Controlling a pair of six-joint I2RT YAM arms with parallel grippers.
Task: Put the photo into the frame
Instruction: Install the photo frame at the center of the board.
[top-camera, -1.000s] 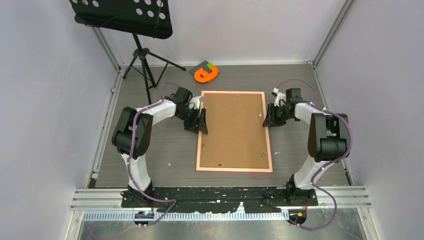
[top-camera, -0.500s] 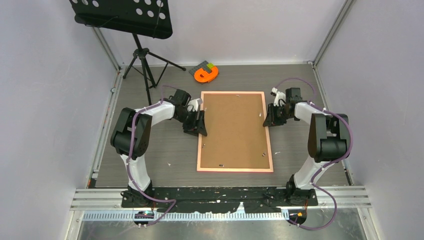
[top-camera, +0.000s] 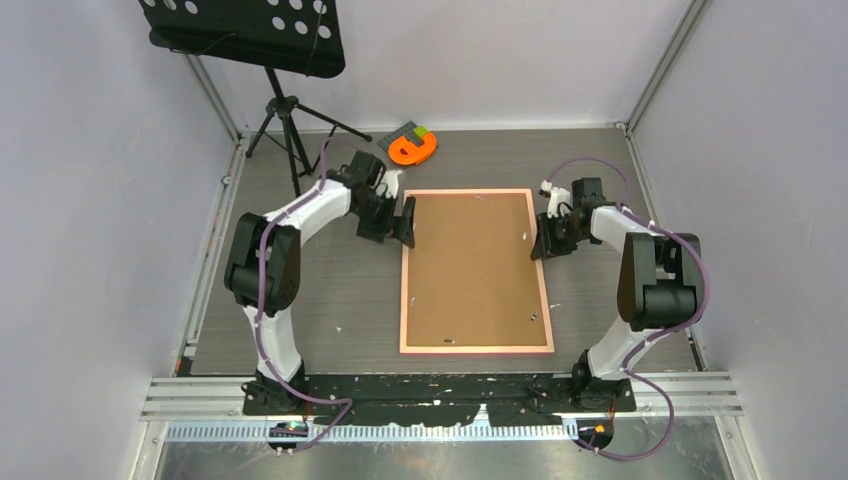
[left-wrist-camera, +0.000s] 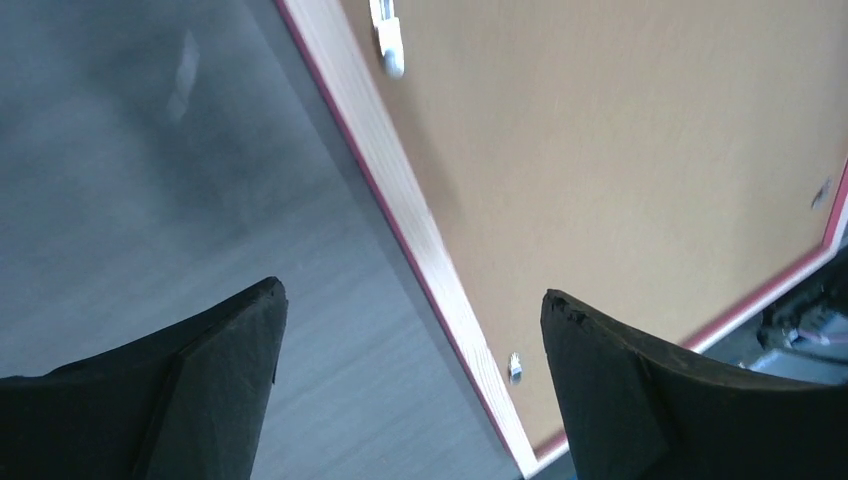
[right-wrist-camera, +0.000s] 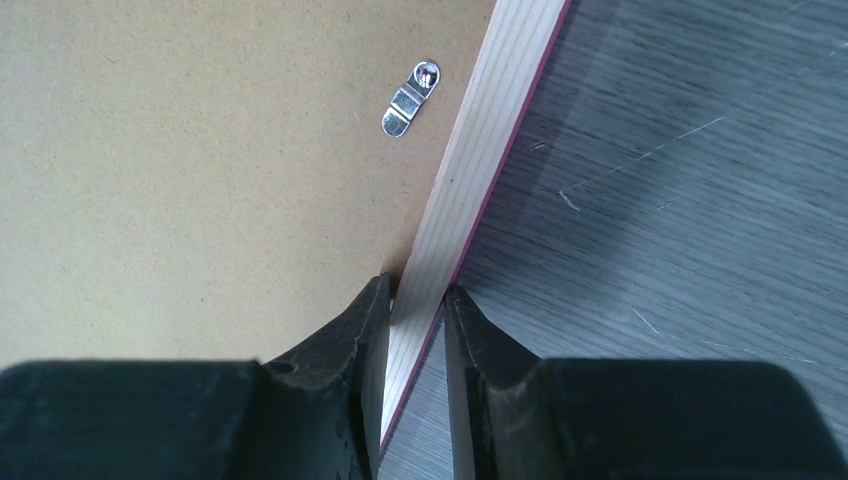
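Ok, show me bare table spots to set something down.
Best: the table left of the frame, toward the left arm. Also the far strip beyond the frame, right of the orange tape-like object. Crowded: the corner around the music stand tripod, and the left gripper and right gripper at the frame's long edges.

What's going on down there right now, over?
Left jaws open by the frame. Right jaws clamped on its right edge. Backing board up, photo unseen. No obstruction.
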